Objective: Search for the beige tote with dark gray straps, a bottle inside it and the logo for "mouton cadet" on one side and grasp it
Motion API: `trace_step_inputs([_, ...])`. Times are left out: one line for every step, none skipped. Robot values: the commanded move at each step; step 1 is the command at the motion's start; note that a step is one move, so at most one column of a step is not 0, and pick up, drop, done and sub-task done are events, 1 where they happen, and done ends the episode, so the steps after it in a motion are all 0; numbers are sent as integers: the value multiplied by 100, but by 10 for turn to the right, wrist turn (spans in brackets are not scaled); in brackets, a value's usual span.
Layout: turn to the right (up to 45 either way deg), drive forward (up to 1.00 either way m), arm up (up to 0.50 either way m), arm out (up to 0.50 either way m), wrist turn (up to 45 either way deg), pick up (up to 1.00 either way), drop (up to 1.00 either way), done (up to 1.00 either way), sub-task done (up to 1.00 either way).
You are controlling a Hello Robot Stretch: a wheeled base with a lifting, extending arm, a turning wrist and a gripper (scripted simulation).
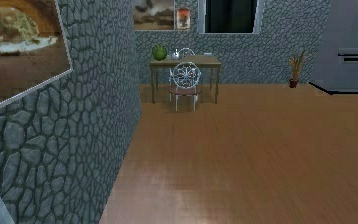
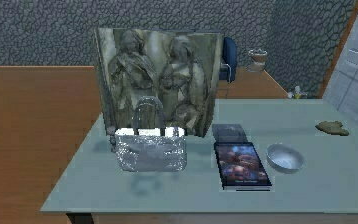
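On the table [image 2: 317, 185] beside me stands a bag [image 2: 150, 152], silver-grey with two arched handles, toward the table's edge at the arm side view's left. I judge it may be the tote I search for, but its colour does not look beige to me, and I can make out no bottle and no logo. It stands upright with the handles up, just in front of a tall relief [image 2: 159, 70] of figures, so I think a grasp at the handles is the most suitable. A book [image 2: 243, 165] lies flat near the table's middle, with a bowl [image 2: 285, 158] just beside it, both apart from the bag. Ahead, a desk [image 1: 209, 62] with a chair [image 1: 184, 80] stands at the far wall. How my gripper's fingers stand I cannot tell
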Motion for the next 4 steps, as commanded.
trace_step_inputs([0,0,24,0,0,0,0,0,0])
trace_step_inputs([0,0,0,42,0,0,0,0,0])
trace_step_inputs([0,0,0,0,450,0,0,0,0])
trace_step_inputs([0,0,0,2,0,0,0,0,0])
